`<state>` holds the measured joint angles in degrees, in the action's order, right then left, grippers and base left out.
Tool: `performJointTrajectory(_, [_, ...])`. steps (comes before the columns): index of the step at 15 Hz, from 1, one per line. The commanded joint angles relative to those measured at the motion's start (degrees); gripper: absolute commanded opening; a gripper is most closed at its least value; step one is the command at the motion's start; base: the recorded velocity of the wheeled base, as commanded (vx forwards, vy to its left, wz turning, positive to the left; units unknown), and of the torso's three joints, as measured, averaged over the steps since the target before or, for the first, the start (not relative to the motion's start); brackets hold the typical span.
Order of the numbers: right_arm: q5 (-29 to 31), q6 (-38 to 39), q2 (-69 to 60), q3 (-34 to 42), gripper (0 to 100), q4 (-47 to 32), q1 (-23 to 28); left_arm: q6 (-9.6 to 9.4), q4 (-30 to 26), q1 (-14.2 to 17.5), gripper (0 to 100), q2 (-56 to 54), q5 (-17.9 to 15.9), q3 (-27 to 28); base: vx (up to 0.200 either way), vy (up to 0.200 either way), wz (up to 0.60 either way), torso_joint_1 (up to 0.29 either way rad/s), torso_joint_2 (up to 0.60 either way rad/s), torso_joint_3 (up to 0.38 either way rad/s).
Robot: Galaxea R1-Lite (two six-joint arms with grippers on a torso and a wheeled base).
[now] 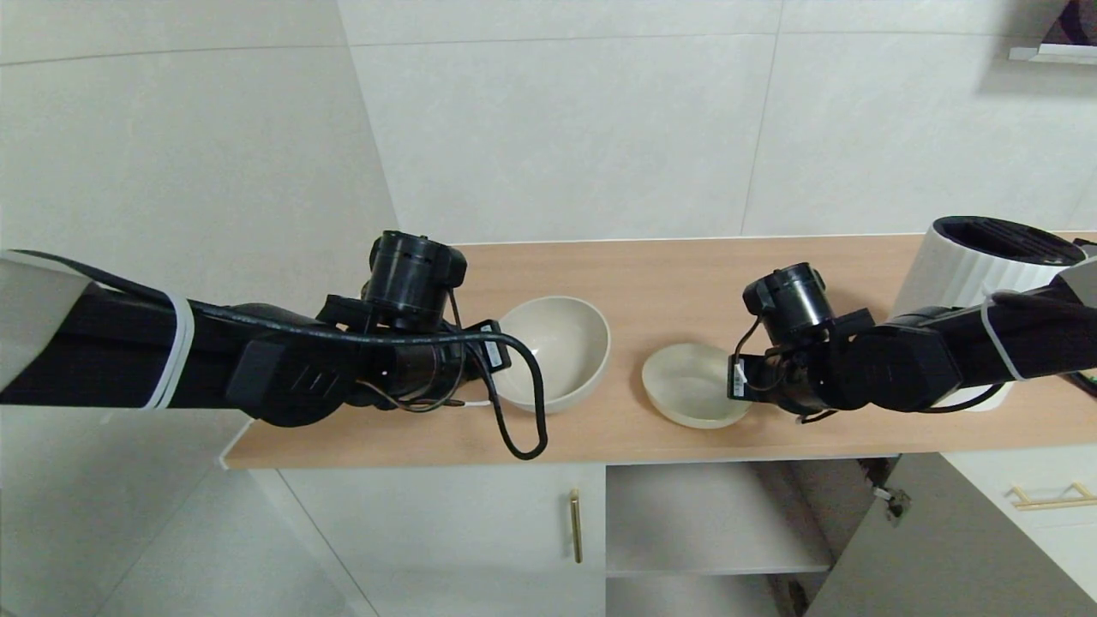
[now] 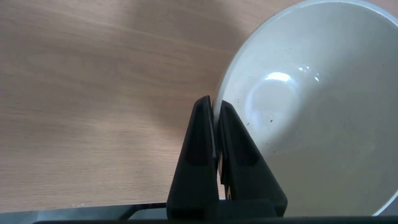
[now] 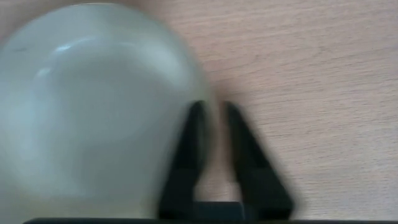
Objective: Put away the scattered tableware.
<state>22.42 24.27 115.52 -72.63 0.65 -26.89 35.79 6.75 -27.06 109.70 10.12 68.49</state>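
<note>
Left wrist view has the left fingers (image 2: 200, 143) pressed together on the rim of the bowl (image 2: 311, 124), one finger outside and one inside the wall. From this grip the bowl lies to the right, so I judge a lift will carry its weight on one side and it may tilt. The right fingers (image 3: 239, 149) stand a little apart across the edge of the small dish (image 3: 93, 112), which lies to their left. They do not seem to press it yet, though the blur makes this uncertain. The two pieces sit near each other in the middle of the wooden surface (image 1: 686, 274), bowl on the left by the left arm, dish on the right by the right arm. A white ribbed cylinder (image 1: 960, 266) stands at the far right. Below the near edge, the cabinet (image 1: 857, 548) is open, with a shelf (image 1: 711, 523) under the dish. Tiled wall (image 1: 557, 128) closes the far side and the left.
</note>
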Motion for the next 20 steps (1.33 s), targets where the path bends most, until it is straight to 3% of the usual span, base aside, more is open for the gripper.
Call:
performJointTrajectory(1, [-0.01, 0.34, -0.03, -0.05, 0, -0.03, 0.00, -0.02, 0.01, 0.08, 0, -0.54, -0.01, -0.02, 0.000, 0.000, 0.00, 0.000, 0.00, 0.000])
performJointTrajectory(8, [-0.18, 0.34, -0.82, 0.12, 0, -0.12, 0.00, -0.02, -0.95, 0.26, 0, -0.89, -0.01, -0.02, 0.000, 0.000, 0.00, 0.000, 0.00, 0.000])
performJointTrajectory(10, [-6.60, 0.95, -6.09, 1.97, 0, -0.73, 0.00, -0.11, -3.24, 0.26, 0, -3.62, -0.01, -0.46, 0.000, 0.000, 0.00, 0.000, 0.00, 0.000])
performJointTrajectory(13, [-15.12, 0.78, -14.62, 5.57, 0, -0.91, 0.17, -0.72, -4.20, -0.80, 0, -10.91, -0.10, -6.35, 0.000, 0.000, 0.00, 0.000, 0.00, 0.000])
performJointTrajectory(17, [-18.90, 0.34, -26.66, 9.26, 0, -10.05, 0.17, -6.88, -4.20, -0.36, 0, -20.93, -0.27, -14.96, 0.000, 0.000, 0.00, 0.000, 0.00, 0.000])
performJointTrajectory(19, [-20.92, 0.25, -31.58, 11.99, 0, -12.07, 0.17, -8.81, -4.03, -0.45, 0, -23.92, -0.80, -17.95, 0.000, 0.000, 0.00, 0.000, 0.00, 0.000])
performJointTrajectory(20, [-21.01, 0.25, -33.52, 13.57, 0, -12.25, -0.09, -8.90, -3.94, -0.45, 0, -24.45, -1.33, -19.36, 0.000, 0.000, 0.00, 0.000, 0.00, 0.000])
